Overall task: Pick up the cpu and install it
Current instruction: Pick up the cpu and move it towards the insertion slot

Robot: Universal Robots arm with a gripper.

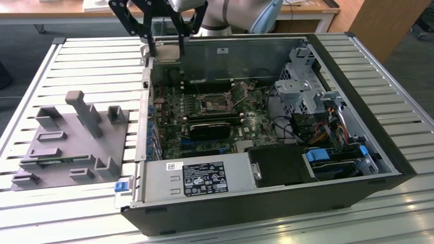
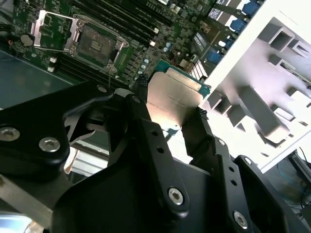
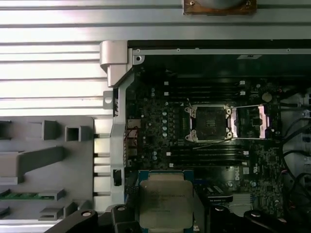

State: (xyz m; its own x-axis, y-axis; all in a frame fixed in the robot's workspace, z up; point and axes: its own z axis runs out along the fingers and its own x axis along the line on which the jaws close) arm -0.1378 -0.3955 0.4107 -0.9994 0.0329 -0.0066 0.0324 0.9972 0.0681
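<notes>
**Claw holds the cpu over the open computer case**

In the exterior view, a black claw [image 1: 167,40] pinches the cpu [image 1: 167,51] over the far rim of the open computer case [image 1: 379,127]. It is at about eleven o'clock from the socket [image 1: 215,103] and well apart from it. In the second wrist view, the chip's silvery plate sits between the fingertips [image 2: 194,131]. The socket's metal frame stands flipped open on the green motherboard [image 1: 251,127]. A grey tray [image 1: 68,147] lies on the slatted bench [image 1: 40,66], at nine o'clock from the case.

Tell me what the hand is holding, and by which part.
The hand holds the cpu, gripped by two opposite side edges, with its metal top plate exposed.
</notes>
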